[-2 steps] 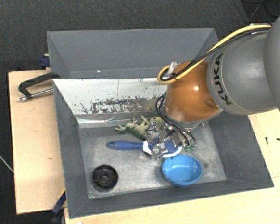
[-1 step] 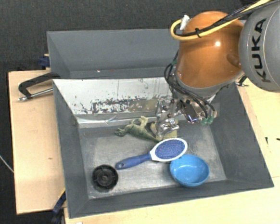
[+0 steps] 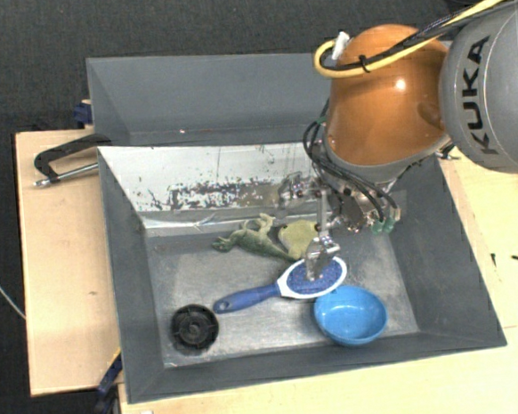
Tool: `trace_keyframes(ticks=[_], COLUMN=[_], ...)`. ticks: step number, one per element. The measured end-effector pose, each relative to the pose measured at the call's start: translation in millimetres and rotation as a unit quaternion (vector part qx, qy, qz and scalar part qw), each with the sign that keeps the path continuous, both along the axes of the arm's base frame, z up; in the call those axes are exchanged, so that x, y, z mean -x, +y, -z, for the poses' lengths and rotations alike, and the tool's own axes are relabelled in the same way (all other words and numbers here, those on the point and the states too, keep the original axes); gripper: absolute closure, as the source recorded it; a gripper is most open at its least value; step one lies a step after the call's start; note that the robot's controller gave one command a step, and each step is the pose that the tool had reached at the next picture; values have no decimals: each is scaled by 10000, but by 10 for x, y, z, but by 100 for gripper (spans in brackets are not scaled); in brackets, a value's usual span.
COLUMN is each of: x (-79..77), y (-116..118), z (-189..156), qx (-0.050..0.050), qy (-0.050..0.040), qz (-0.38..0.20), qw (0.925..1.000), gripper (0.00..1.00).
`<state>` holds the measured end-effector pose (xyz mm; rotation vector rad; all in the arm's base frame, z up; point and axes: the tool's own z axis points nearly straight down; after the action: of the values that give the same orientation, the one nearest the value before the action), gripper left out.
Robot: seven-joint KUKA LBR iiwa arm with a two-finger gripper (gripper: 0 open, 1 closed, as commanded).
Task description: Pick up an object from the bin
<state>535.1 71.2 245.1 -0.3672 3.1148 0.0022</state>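
Now jaws right over blue brush (image 3: 277, 290) head, nr blue bowl (image 3: 350, 318).

My arm (image 3: 490, 76) comes in from the right at the upper part of the view, a grey link with KUKA lettering on its side. The orange cover (image 3: 384, 93) on my wrist is round and bulging. A yellow cable (image 3: 424, 32) loops over the top of the cover, and dark cables (image 3: 327, 165) hang bunched under it. My gripper (image 3: 321, 257) points down below the cover, slim and metal, tip low, set left of the cover's centre.
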Motion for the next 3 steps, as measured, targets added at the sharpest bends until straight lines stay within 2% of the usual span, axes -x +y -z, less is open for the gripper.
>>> trace_keyframes(ticks=[1, 2, 3], x=[394, 24, 16], y=[266, 133, 138], z=[1375, 1734, 1718], qx=[6, 6, 4], qy=[55, -17, -22], qz=[-1110, -2029, -2021], qw=[9938, 9792, 9794], gripper=[0, 0, 100])
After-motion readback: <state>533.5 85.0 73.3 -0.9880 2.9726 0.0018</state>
